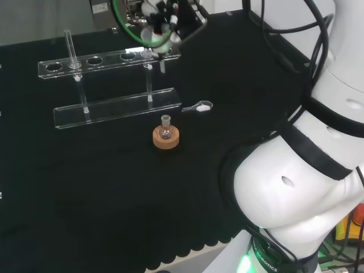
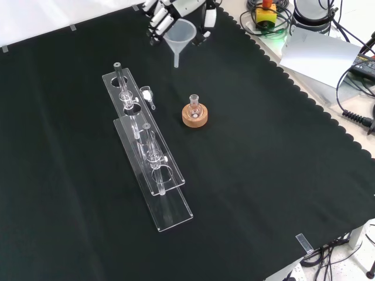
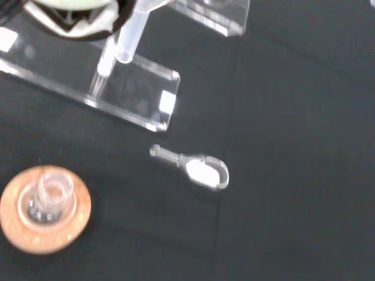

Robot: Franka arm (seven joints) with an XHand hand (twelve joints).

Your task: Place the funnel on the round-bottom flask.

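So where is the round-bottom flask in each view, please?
Head view: round-bottom flask at centre, in front of the test tube rack.
Front view: flask above centre, right of the rack.
Wrist view: flask at the picture's edge, seen from above.
Shared landmark: the cork ring under it.

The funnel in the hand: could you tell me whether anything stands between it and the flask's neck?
Nothing visible does. The hand holds the funnel above the cloth; the flask on its cork ring stands open-necked, with the rack off to the side.
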